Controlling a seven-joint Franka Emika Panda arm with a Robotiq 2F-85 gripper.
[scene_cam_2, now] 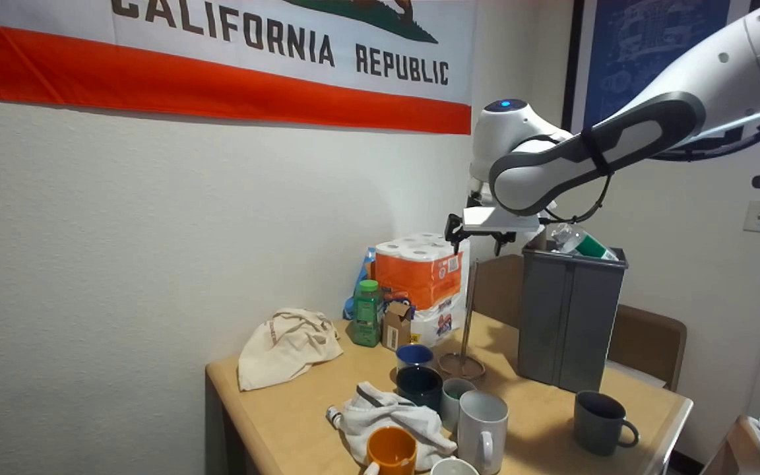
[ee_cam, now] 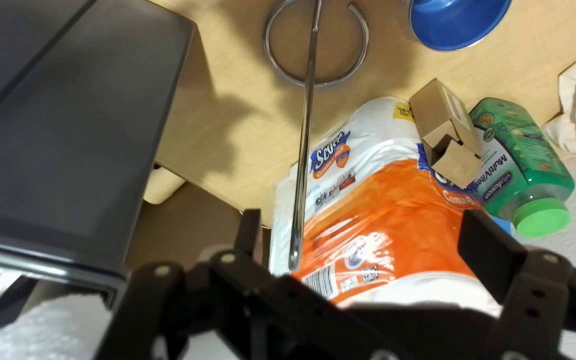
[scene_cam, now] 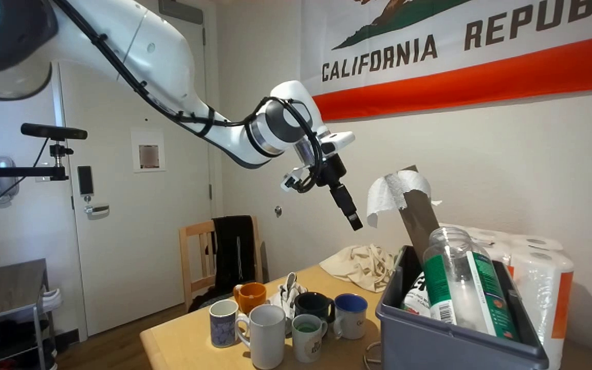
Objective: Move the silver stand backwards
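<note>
Silver stand (ee_cam: 304,150), a thin shiny rod with a curled ring base, stands upright on the pale wooden surface (scene_cam_2: 287,412). Above the stand extends the white robot arm (scene_cam: 157,56); its jaws are spread wide and hold nothing, near the stand's upper end, which shows between them in the wrist view. Higher than the stand, too, hangs a California Republic flag (scene_cam_2: 221,79). A grey bin (scene_cam_2: 568,316) is near the stand, and a Scott toilet-paper pack (ee_cam: 383,210), orange and white, sits close to it as well. A crumpled cream cloth (scene_cam_2: 291,346) lies well apart from the stand; a bunched white cloth (scene_cam_2: 393,410) also lies apart from it. A green-capped multivitamin bottle (ee_cam: 523,155) is farther from the stand than the toilet-paper pack. A tall white mug (scene_cam: 267,336) and a dark grey mug (scene_cam_2: 599,422) sit apart from the stand, a black mug (scene_cam: 312,302) nearer, a blue-lined mug (ee_cam: 455,22) near its base, and an orange mug (scene_cam_2: 391,452) well apart from it. Last, a small cardboard box (ee_cam: 445,127) with its flap open sits nearer the stand than that bottle does.
</note>
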